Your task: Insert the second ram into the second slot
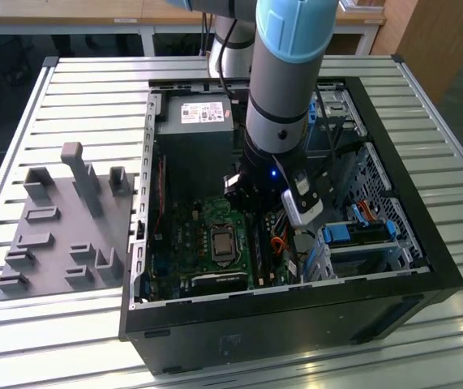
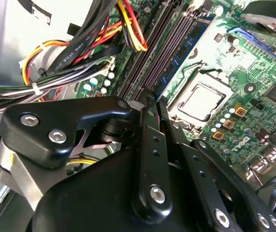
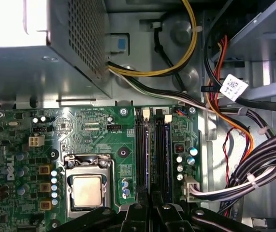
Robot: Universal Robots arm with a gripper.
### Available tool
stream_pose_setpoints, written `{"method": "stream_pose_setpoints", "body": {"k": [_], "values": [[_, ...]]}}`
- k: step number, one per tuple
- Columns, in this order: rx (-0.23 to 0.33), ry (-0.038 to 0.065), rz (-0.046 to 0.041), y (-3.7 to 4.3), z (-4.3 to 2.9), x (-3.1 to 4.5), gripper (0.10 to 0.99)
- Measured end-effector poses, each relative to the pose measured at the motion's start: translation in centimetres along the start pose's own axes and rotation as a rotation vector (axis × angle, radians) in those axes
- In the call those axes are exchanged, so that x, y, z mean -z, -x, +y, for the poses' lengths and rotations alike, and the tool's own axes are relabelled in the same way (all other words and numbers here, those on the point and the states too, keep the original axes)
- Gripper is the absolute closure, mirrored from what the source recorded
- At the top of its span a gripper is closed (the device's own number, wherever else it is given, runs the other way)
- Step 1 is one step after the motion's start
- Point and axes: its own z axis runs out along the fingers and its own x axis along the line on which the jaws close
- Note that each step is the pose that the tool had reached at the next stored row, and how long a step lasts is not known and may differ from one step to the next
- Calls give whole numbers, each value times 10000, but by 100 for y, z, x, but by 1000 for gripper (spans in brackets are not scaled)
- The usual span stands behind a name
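The second ram (image 3: 149,154) stands on its edge in the row of memory slots (image 3: 158,128), beside the processor socket (image 3: 87,191), inside the open computer case (image 1: 426,271). In the second wrist view it is the blue strip (image 2: 183,48) that runs away from the fingertips along the slot on the processor's side.

The gripper (image 2: 153,99) is low over the motherboard (image 3: 94,125), at the near end of that same slot. Its fingers (image 2: 146,145) are drawn almost together, with only a thin gap. The near end of the stick runs into this gap, so I judge that they pinch it there.

As I see it, the work is far along. The stick is already carried to the board, lined up with its slot, and lies in it over the whole length. I cannot tell if it is pressed fully home. The white latches (image 3: 146,113) at the far end are too small to read. A second bluish strip (image 3: 168,150) shows in a slot farther from the processor, perhaps another stick.
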Motion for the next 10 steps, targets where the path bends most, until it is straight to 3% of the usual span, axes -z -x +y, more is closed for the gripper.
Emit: {"method": "stream_pose_setpoints", "body": {"k": [10], "values": [[-68, 3, -3, 11, -3, -20, 949]]}}
